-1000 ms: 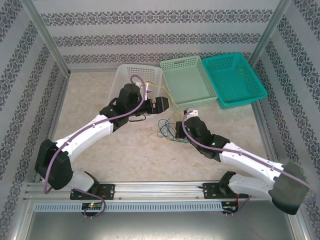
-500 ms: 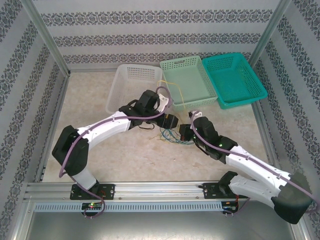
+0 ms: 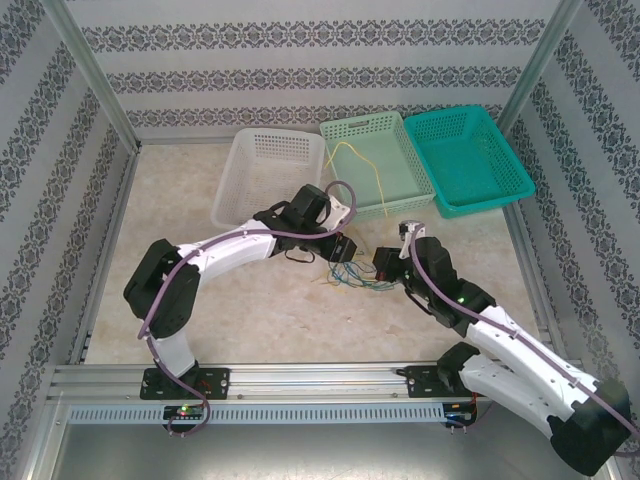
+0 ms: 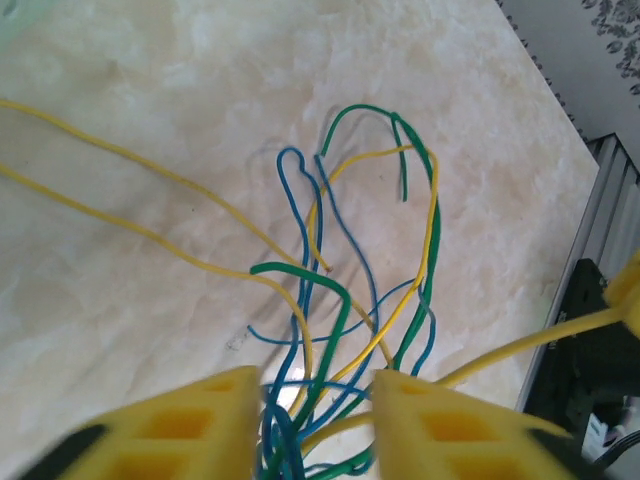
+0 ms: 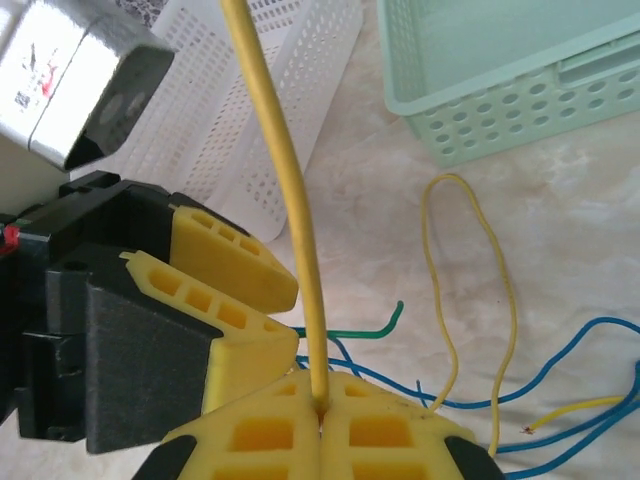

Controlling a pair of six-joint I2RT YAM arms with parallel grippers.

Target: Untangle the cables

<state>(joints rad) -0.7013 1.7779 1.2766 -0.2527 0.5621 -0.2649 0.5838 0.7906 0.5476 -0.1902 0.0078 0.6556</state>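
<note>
While the left claw (image 3: 345, 248) has swung from the white basket (image 3: 275, 135) to the cables (image 3: 358, 278), on the worktop (image 3: 250, 300) just before the green basket (image 3: 395, 208), the right claw (image 3: 385, 265) sits beside them. Left wrist: jaws narrowing round them, still apart. Right wrist: clenched on a yellow cable (image 5: 275, 150), so a separating pull looks near.

Smooth glossy cables (image 3: 352, 277), matt marbled table (image 3: 250, 305)

Patterned wallpaper walls (image 3: 300, 80) enclose a beige marbled tabletop (image 3: 250, 310).
</note>
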